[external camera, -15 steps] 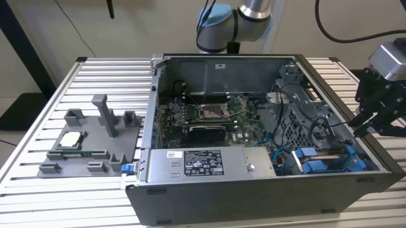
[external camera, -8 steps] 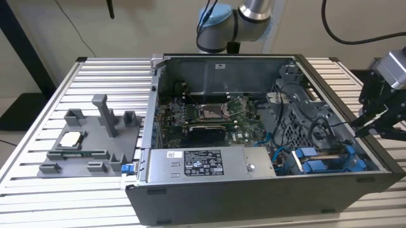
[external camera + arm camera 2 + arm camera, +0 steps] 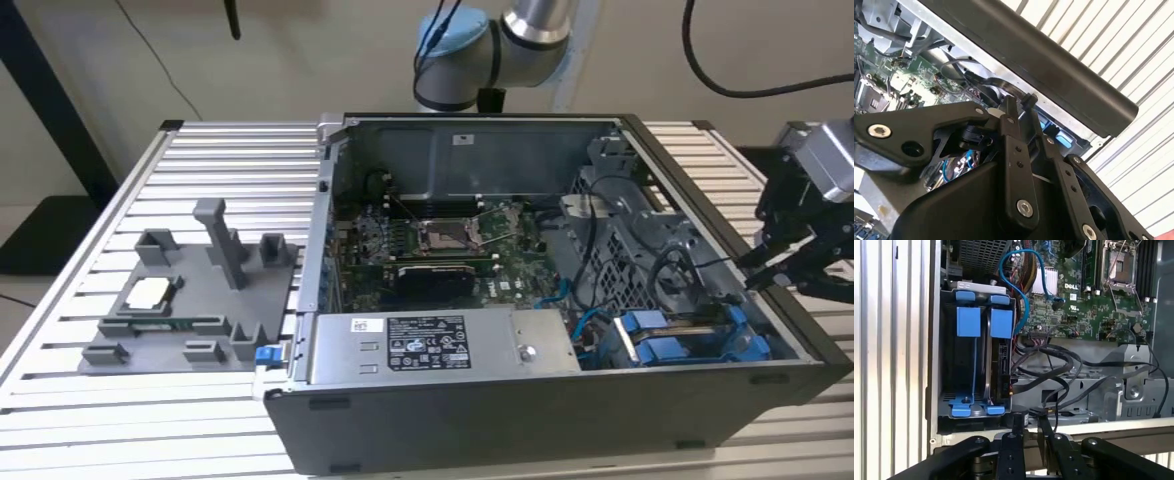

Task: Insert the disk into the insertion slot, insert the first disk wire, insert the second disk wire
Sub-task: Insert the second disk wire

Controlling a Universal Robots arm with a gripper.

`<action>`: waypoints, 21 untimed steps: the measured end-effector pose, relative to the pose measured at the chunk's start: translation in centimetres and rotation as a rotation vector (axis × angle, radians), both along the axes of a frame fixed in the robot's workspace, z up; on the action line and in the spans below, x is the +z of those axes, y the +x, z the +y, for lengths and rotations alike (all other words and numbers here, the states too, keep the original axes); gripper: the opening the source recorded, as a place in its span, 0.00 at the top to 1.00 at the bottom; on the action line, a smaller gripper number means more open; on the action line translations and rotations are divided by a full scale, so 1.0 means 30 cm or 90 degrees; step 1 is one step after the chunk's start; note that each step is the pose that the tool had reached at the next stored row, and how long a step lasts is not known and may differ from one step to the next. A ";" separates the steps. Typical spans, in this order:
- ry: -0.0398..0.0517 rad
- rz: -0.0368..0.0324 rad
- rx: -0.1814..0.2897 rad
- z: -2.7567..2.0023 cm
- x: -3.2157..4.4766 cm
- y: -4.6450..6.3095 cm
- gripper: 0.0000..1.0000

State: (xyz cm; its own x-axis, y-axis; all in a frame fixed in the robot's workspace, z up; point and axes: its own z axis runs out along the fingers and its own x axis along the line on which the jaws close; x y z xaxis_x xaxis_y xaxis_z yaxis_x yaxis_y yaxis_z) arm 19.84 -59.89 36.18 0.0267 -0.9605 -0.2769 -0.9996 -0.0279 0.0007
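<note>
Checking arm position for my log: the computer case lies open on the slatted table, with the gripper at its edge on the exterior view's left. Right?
Only the side is wrong. The exterior view shows the gripper at the edge of the computer case on that view's right, not left. The case does lie open on the slatted table.

text | power-supply label (image 3: 424,345) (white and black panels) | print illegible
</note>
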 end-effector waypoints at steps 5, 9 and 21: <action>0.0000 0.0044 0.000 -0.010 0.000 0.013 0.73; 0.0000 0.0050 0.000 -0.023 -0.001 0.021 0.73; 0.0652 0.0045 -0.004 -0.028 -0.022 0.022 0.73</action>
